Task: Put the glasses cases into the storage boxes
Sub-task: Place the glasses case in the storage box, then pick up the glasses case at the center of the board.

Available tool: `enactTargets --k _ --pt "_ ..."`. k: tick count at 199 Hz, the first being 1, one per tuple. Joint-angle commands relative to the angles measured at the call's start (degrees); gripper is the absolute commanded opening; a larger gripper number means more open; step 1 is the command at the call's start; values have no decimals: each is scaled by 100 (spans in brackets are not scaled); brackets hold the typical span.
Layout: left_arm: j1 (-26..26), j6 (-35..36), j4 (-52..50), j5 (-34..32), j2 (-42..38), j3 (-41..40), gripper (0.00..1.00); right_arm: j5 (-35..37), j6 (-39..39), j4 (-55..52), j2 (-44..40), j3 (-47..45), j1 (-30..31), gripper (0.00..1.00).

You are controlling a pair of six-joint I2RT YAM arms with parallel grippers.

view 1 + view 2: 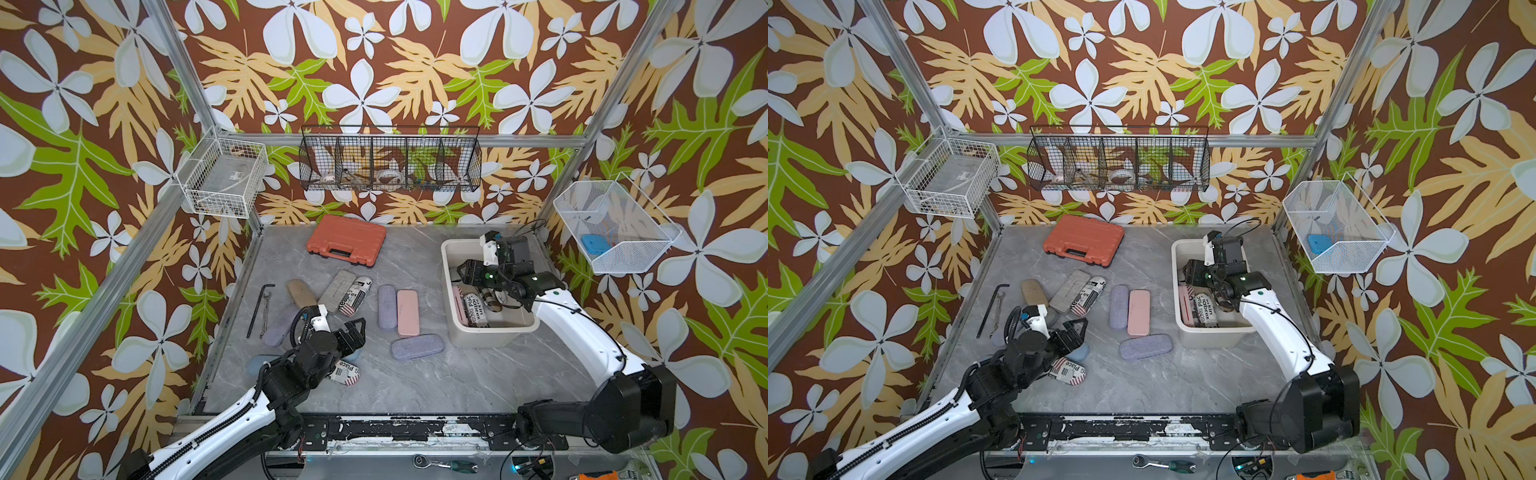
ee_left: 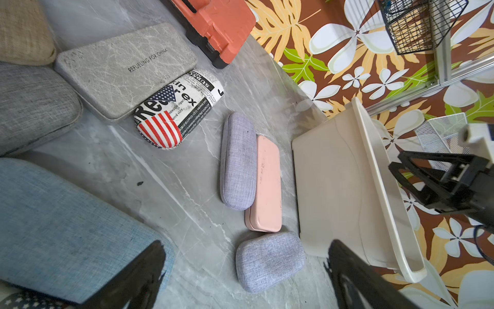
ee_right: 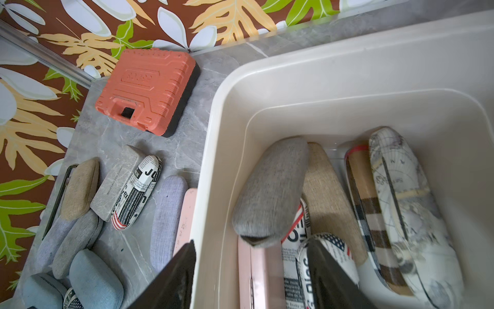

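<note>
Now the right claw [image 3: 251, 242] hangs over the cream tub [image 1: 478, 336], jaws apart and empty. A blurred grey case [image 3: 270, 192] leans on other cases inside, so this drop looks all but finished. Many cases lie on the counter [image 1: 415, 382] outside the tub. The left claw [image 1: 355, 334], jaws wide and empty, hovers over a blue case [image 2: 66, 227] well away from the tub, among close neighbours. The lavender case alongside the pink one looks like the next pick: lower, close across its narrow width, lift above the tub's rim. Bare counter lies toward the tub, but the right arm covers the tub's opening.
</note>
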Motion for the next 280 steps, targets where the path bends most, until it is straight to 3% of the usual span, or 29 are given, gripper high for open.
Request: enactTargets --k 1,29,96,135,169,204,280 --pt "13 62 239 134 179 31 96 118 36 -128 -380 -204 170 65" --pt "8 334 200 256 951 408 93 439 14 -272 -882 -506 542 66" --pt "-7 1215 -545 546 4254 2722 82 1045 149 -288 -1605 -786 584 76" --pt "-12 1500 -1075 479 5583 3921 86 1007 125 -376 -1853 -992 581 77" --pt "-10 1574 -1389 339 6226 4455 86 1141 12 -342 -2038 -1142 584 78" --pt "-2 1491 -1617 -212 6625 4647 84 1050 1 -259 -1979 -1239 577 78" --pt "238 1653 -1451 180 6935 4570 73 918 139 -113 -2118 -1435 583 78"
